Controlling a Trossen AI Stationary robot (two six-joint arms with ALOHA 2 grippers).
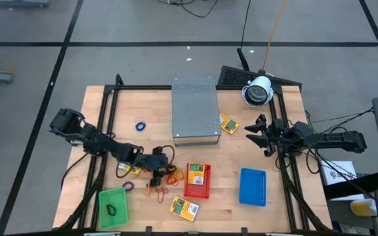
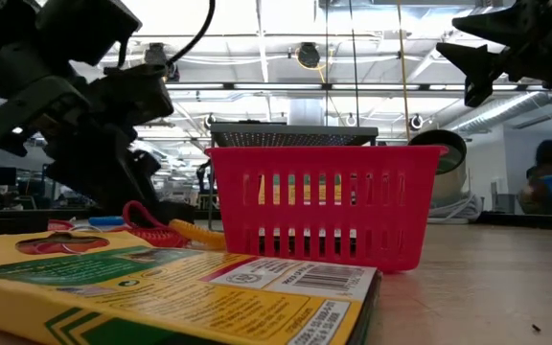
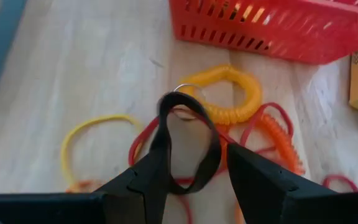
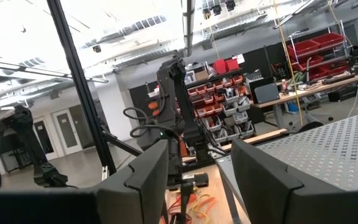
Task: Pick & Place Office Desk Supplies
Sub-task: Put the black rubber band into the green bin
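My left gripper (image 1: pixel 157 172) slants down over a pile of rubber bands (image 1: pixel 166 180) left of the red tray (image 1: pixel 197 180), part open, with a black band loop (image 3: pixel 188 143) between its fingers. Under it lie a yellow-orange coil (image 3: pixel 232 93), a yellow band (image 3: pixel 98 134), red bands (image 3: pixel 260 124) and an orange coil (image 3: pixel 278 140). Crayon packets lie at the near edge (image 1: pixel 184 208), beside the grey box (image 1: pixel 228 124) and in the red tray (image 1: pixel 197 172). A blue band (image 1: pixel 140 125) and a purple band (image 1: pixel 128 186) lie apart. My right gripper (image 1: pixel 258 134) waits open at the right, raised. My left gripper has the black band loop between its two fingers, one side of the loop (image 3: pixel 161 140) against the inside of one finger, the other side (image 3: pixel 216 155) close by the other finger. The fingers slant down from the table's left. The loop's top (image 3: pixel 179 102) stands past the fingertips.
A green tray (image 1: pixel 113 208) at the near left holds a dark loop. A blue tray (image 1: pixel 252 187) lies near right. The grey perforated box (image 1: pixel 195 110) stands at the far middle, a white round device (image 1: pixel 258 90) at the far right.
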